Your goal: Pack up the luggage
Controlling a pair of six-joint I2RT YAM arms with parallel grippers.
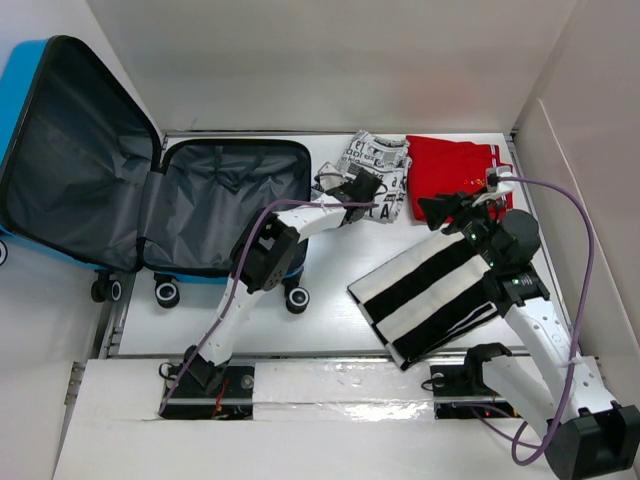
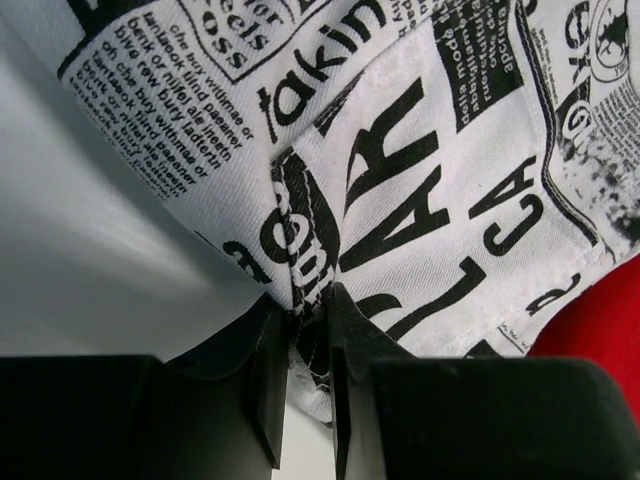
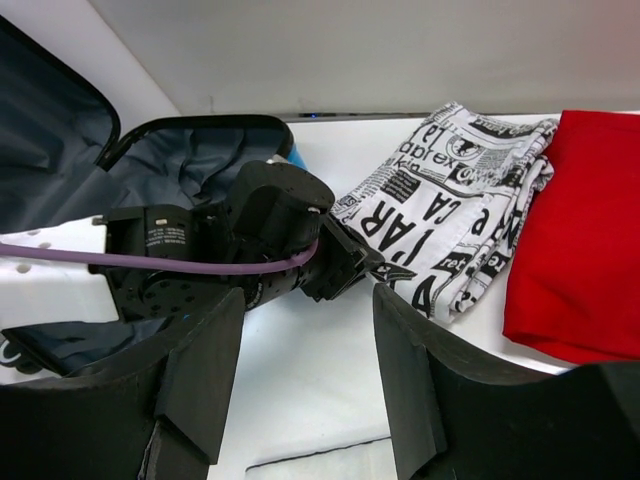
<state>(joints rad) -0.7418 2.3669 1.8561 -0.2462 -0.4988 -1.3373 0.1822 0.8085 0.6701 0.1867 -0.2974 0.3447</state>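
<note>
The blue suitcase (image 1: 30, 75) lies open at the left, its grey-lined halves (image 1: 225, 205) empty; it also shows in the right wrist view (image 3: 190, 165). A folded white garment with black newspaper print (image 1: 378, 170) lies right of it. My left gripper (image 1: 368, 190) is shut on that garment's near edge (image 2: 300, 300), a fold of cloth pinched between its fingers (image 2: 262, 380). My right gripper (image 1: 450, 210) hangs open and empty above the table between a red garment and a black-and-white striped garment (image 1: 430, 290).
A folded red garment (image 1: 455, 170) lies at the back right, beside the printed one, and shows in the right wrist view (image 3: 580, 240). The striped garment lies under my right arm. White walls stand behind and to the right. The suitcase's black wheels (image 1: 167, 292) face the near edge.
</note>
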